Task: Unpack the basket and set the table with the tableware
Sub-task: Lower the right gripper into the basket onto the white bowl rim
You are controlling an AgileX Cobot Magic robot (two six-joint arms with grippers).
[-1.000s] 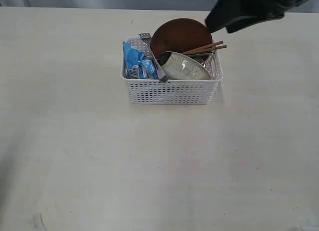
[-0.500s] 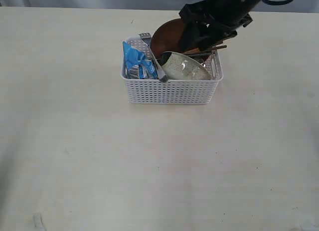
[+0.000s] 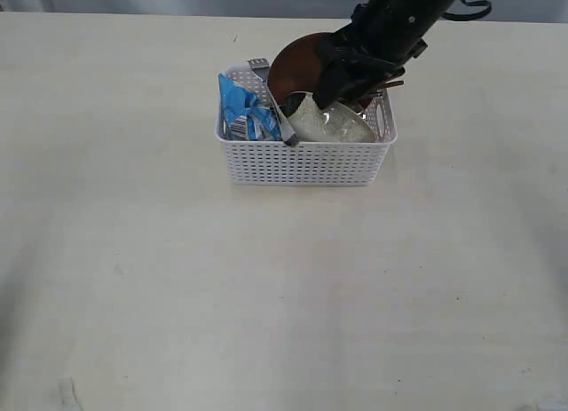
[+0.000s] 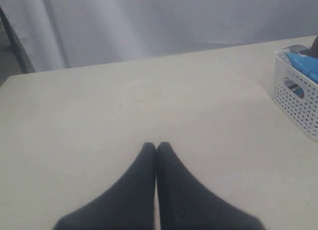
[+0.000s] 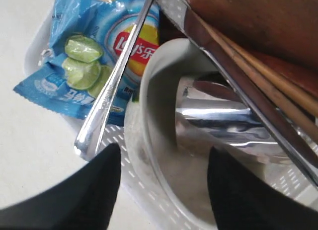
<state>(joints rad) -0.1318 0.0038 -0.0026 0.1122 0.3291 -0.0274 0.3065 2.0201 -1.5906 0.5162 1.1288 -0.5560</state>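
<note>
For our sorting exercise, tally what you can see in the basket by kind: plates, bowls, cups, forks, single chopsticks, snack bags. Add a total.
brown plate: 1
off-white bowl: 1
steel cup: 1
steel fork: 1
wooden chopsticks: 2
blue snack bag: 1
Total in the basket: 7

White basket point(image 3: 302, 162) on cream table point(image 3: 266, 296)

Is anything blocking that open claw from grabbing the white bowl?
Nothing visible blocks the right gripper; its open jaws straddle the near rim of the off-white bowl. A steel cup lies inside it, and wooden chopsticks cross above.
</note>
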